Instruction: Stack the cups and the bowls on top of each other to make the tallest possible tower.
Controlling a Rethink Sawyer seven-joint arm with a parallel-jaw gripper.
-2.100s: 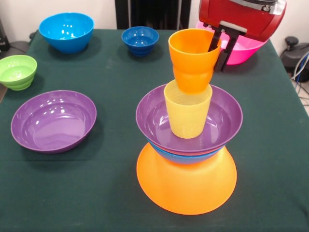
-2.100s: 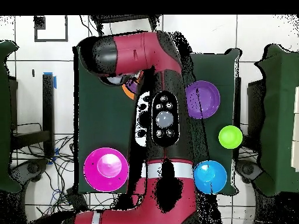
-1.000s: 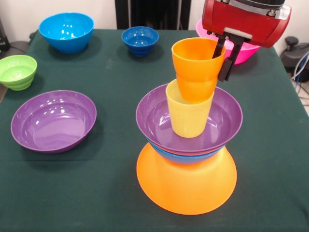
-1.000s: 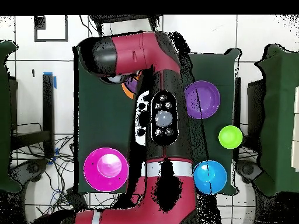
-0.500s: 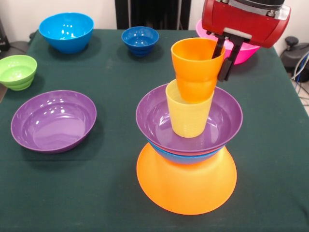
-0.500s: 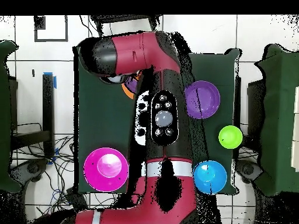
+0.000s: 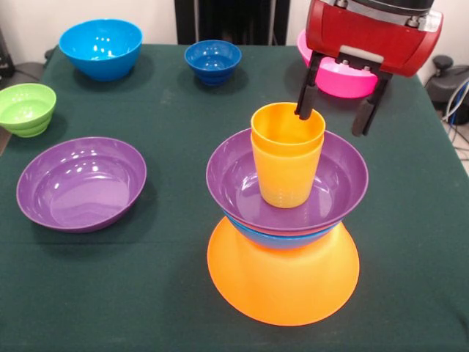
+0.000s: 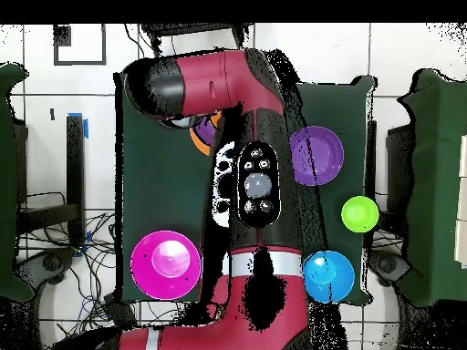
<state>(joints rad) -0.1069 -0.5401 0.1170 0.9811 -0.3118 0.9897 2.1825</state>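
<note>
Two cups nested, orange cup [image 7: 287, 150] seated upright in tower [image 7: 284, 220] near table's front edge. Gripper [image 7: 337, 114] spread wide, empty, just above rim, offset twd back-right corner. Next piece prob purple bowl [image 7: 81, 182], well off twd left edge.

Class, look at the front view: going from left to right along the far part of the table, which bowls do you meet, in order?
Green bowl → large bright blue bowl → small dark blue bowl → pink bowl, partly behind the gripper.
</note>
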